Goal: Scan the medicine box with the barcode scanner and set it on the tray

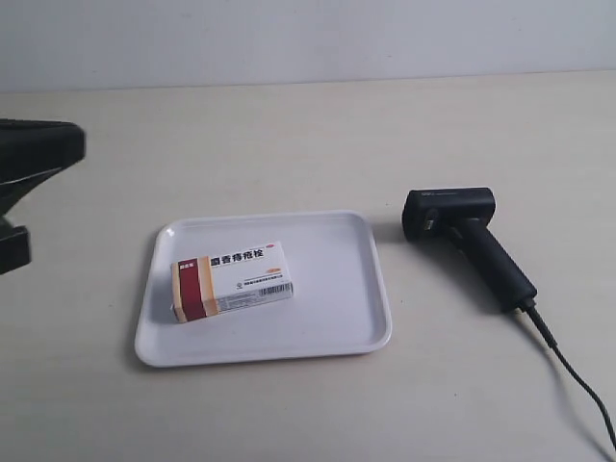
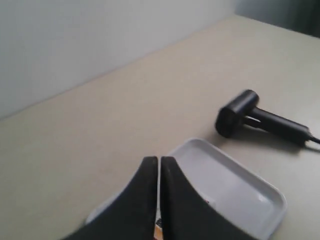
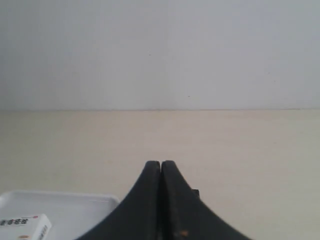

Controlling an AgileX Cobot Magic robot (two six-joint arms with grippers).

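The medicine box (image 1: 231, 280), a white carton with a dark red and tan band at one end, lies flat inside the white tray (image 1: 337, 289). To the tray's right the black barcode scanner (image 1: 467, 236) rests on the table, its cable (image 1: 568, 371) trailing off. My left gripper (image 2: 159, 161) is shut and empty, up to the left of the tray (image 2: 240, 187), with the scanner (image 2: 250, 116) beyond it. The box is mostly hidden behind its fingers. My right gripper (image 3: 160, 164) is shut and empty; the tray (image 3: 65, 202) and box (image 3: 25, 225) show beside it.
A black arm (image 1: 34, 159) pokes in at the exterior view's left edge, apart from the tray. The beige table (image 1: 289, 144) meets a pale wall (image 1: 308, 38) at the back.
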